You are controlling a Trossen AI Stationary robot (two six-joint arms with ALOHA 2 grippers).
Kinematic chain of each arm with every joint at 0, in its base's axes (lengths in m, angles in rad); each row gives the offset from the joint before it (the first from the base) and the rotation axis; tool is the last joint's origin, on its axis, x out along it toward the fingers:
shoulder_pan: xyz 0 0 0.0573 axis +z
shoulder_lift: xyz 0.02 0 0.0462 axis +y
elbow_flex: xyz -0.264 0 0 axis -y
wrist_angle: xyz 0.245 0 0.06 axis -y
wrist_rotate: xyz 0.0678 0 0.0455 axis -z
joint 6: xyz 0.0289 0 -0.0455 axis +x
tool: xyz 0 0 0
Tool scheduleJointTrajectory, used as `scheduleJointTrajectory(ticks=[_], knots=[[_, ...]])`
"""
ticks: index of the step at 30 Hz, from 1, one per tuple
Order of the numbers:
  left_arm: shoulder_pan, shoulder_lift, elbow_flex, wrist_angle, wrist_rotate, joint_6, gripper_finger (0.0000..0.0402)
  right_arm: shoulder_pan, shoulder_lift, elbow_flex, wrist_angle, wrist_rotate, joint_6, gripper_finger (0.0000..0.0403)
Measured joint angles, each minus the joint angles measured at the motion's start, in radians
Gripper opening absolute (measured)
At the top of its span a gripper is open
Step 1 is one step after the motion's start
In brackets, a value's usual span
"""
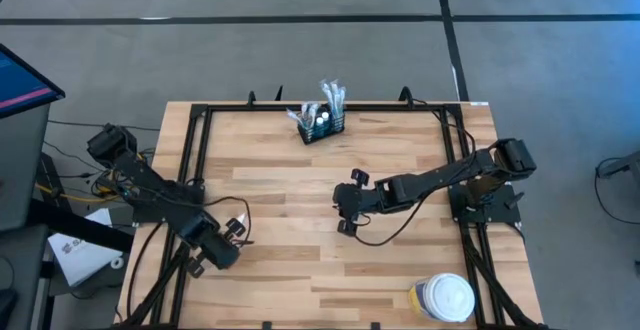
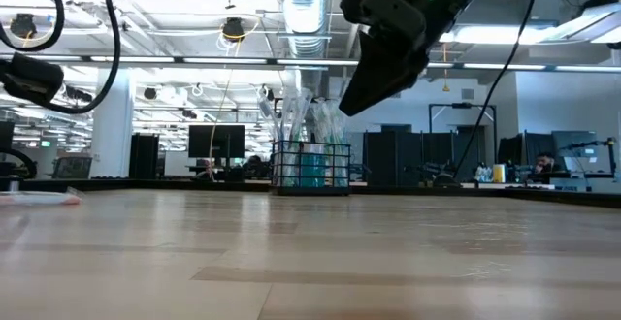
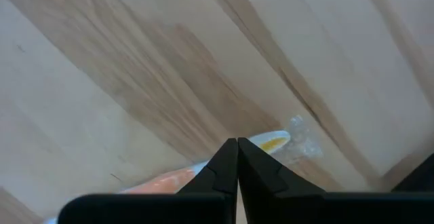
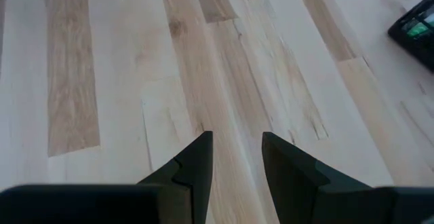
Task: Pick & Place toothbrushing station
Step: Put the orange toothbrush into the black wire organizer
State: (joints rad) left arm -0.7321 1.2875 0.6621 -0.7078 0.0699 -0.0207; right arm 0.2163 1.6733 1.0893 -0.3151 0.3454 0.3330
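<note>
The toothbrushing station (image 1: 321, 125), a small black open-topped caddy with several wrapped brushes standing in it, rests on its base at the middle of the table's far edge. It also shows in the low view (image 2: 310, 170) and at the edge of the right wrist view (image 4: 415, 24). My right gripper (image 1: 343, 210) is open and empty above the table's middle, nearer than the caddy; its fingers (image 4: 196, 159) stand apart over bare wood. My left gripper (image 1: 238, 232) is shut (image 3: 237, 142) above the table's near left part, over a clear-wrapped orange and yellow item (image 3: 274, 142) lying flat on the wood.
A round jar with a white lid and yellow label (image 1: 443, 298) stands at the near right corner. A black frame (image 1: 196, 150) runs along the table's edges. The wrapped item also shows low at the left in the low view (image 2: 34, 197).
</note>
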Motion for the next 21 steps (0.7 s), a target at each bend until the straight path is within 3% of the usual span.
scheduleJointTrajectory(ticks=[21], knots=[[0.001, -0.006, -0.001, 0.0, -0.04, 0.024, 0.0002, -0.001, 0.0, 0.0, 0.016, 0.0, -0.002, 0.0117]])
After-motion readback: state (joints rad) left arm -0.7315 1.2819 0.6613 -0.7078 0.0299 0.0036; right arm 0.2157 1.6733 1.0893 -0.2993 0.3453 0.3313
